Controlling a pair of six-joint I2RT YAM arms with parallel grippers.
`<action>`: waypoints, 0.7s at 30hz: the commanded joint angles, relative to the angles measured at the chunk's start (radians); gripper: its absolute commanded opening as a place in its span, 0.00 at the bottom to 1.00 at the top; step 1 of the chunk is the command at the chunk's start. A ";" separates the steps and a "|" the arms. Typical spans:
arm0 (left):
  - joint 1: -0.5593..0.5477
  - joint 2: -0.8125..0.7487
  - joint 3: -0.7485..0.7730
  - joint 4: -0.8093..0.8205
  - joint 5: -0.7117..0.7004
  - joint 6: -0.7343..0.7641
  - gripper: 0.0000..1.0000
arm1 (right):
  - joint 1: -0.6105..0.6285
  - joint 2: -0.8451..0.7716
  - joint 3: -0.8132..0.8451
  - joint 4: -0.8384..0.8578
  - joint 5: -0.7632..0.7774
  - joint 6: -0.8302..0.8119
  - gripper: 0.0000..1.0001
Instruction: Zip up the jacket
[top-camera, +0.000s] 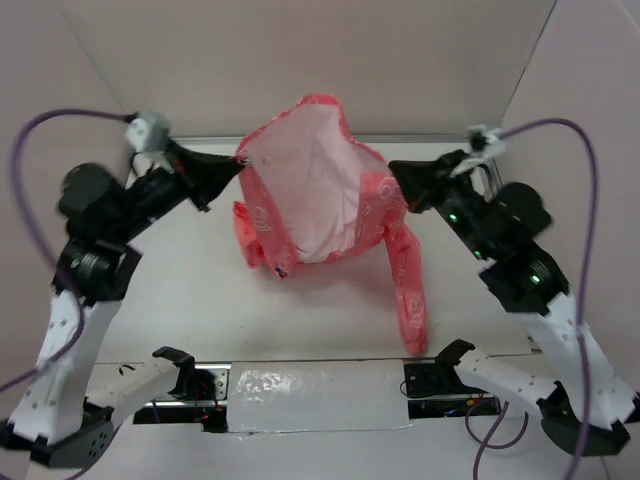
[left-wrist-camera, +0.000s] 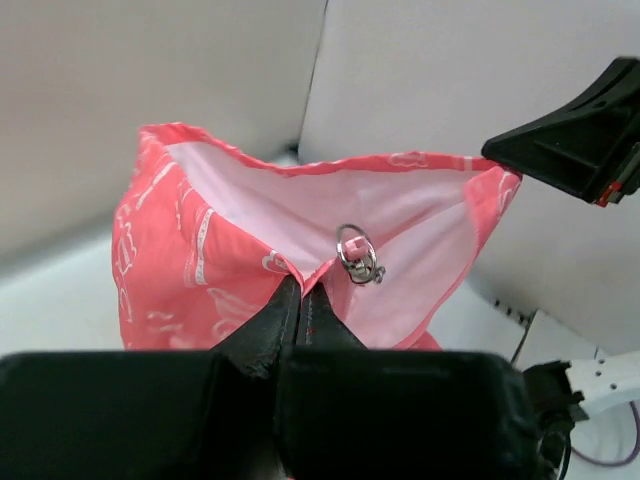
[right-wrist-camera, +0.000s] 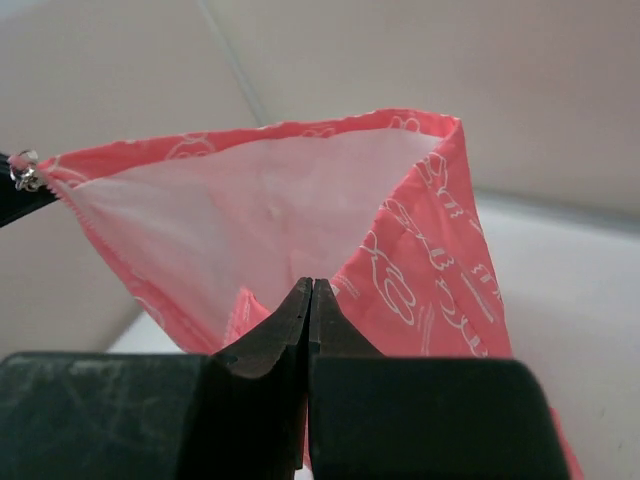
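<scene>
Black left gripper (left-wrist-camera: 300, 288) fills the near part of its wrist view, its fingers pressed together on one front edge of the small coral-pink thin fabric jacket (top-camera: 310, 200) with white outline print. The black right gripper (right-wrist-camera: 311, 287) is closed the same way on the opposite edge. Between them the jacket hangs above the middle of the white bench (top-camera: 180, 300), toward its far edge, and one long sleeve (top-camera: 410, 290) reaches down toward the near right corner. The jacket gapes open with the pale lining showing, so I judge the zipping not yet begun. A small silver zipper ring (left-wrist-camera: 357, 252) sits just beside the left fingers. No writing is readable.
</scene>
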 joint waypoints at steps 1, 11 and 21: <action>-0.001 -0.140 0.093 -0.011 -0.023 0.056 0.00 | 0.045 -0.109 0.079 -0.041 0.089 -0.089 0.00; 0.002 -0.052 0.406 -0.126 -0.042 0.051 0.00 | 0.116 -0.166 0.220 -0.105 0.164 -0.115 0.00; 0.001 0.331 -0.070 -0.024 -0.192 -0.090 0.00 | -0.110 0.308 0.043 -0.047 0.102 0.075 0.00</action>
